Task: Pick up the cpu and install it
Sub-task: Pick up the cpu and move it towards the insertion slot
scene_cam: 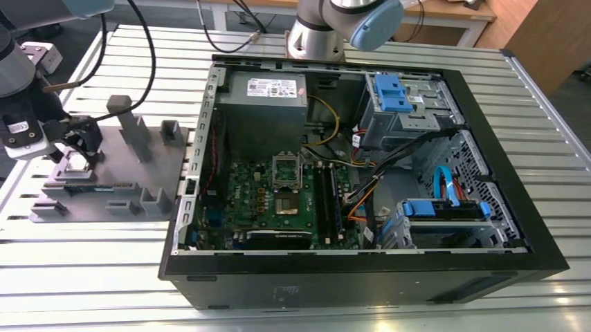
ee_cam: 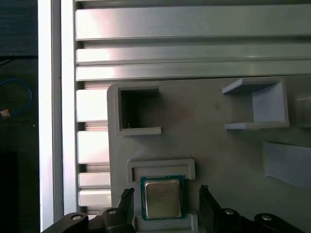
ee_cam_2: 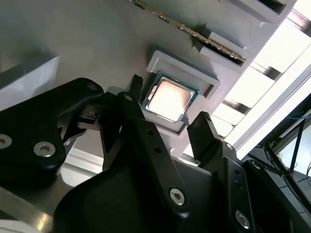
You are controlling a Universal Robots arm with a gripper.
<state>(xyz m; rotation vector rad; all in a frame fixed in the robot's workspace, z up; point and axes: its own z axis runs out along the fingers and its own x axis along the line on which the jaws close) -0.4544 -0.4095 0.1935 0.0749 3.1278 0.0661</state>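
Note:
The cpu [ee_cam_2: 169,99] [ee_cam: 163,198] is a small square chip with a shiny metal top and a green rim. It lies flat in a shallow grey holder [ee_cam: 160,166] on the fixture plate. In both wrist views my gripper [ee_cam_2: 169,106] [ee_cam: 165,194] is open and straddles it. One black fingertip [ee_cam_2: 135,86] stands on one side of the chip and the other [ee_cam_2: 202,122] on the opposite side, each with a small gap. In the exterior view my gripper [scene_cam: 79,153] hangs low over the plate at the exterior view's left.
The grey fixture plate [scene_cam: 124,176] carries several upright holders and a memory stick [ee_cam_2: 194,33]. The open computer case [scene_cam: 369,280] lies to the exterior view's right, with the motherboard socket [scene_cam: 287,168] inside. A second arm's base [scene_cam: 323,34] stands behind it. The table is slatted aluminium.

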